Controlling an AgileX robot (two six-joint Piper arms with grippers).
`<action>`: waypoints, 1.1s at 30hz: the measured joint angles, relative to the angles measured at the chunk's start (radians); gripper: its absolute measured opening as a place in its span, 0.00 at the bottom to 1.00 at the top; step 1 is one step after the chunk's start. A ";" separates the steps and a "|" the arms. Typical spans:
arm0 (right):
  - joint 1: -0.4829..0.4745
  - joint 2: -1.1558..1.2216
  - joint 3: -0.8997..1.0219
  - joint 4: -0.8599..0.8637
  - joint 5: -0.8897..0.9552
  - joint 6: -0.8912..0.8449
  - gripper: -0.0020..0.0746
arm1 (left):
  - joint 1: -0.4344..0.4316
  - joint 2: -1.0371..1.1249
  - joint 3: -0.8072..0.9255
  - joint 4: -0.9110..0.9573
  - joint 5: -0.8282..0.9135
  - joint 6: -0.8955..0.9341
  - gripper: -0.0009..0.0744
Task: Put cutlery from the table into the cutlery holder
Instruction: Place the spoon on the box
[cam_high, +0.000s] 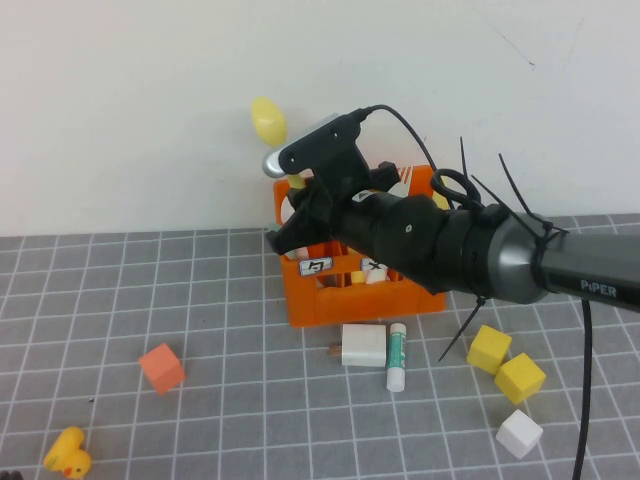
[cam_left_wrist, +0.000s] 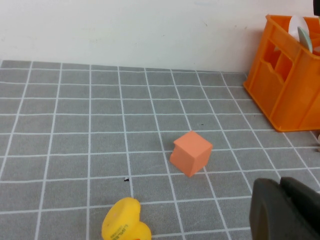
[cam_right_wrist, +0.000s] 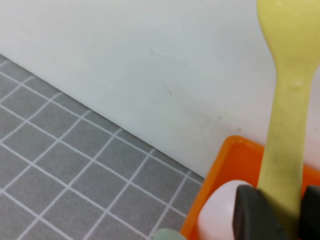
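Observation:
My right gripper (cam_high: 300, 215) is shut on the handle of the pale-yellow spoon (cam_high: 268, 120) and holds it upright over the back left part of the orange cutlery holder (cam_high: 340, 300). The spoon's bowl points up, against the white wall. In the right wrist view the spoon (cam_right_wrist: 285, 125) runs between the two dark fingers (cam_right_wrist: 255, 215), above the holder's rim (cam_right_wrist: 220, 160) and a white spoon bowl (cam_right_wrist: 220, 210) inside it. My left gripper (cam_left_wrist: 282, 200) is shut and empty, well over the table (cam_left_wrist: 75, 125), out of the high view.
An orange cube (cam_high: 161, 367) and a yellow duck (cam_high: 67, 455) lie at the front left. A white block (cam_high: 363, 344) and a glue stick (cam_high: 397, 357) lie in front of the holder. Two yellow cubes (cam_high: 490, 350) and a white cube (cam_high: 519, 433) are at the front right.

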 joint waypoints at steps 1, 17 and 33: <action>0.000 0.000 0.000 -0.013 0.000 0.012 0.26 | 0.000 0.000 0.000 0.000 0.000 0.000 0.01; 0.000 0.019 0.035 -0.040 0.004 0.051 0.26 | 0.000 0.000 0.000 0.000 0.000 0.002 0.01; 0.000 0.043 0.039 -0.040 0.002 0.055 0.50 | 0.000 0.000 0.000 0.000 0.000 0.002 0.01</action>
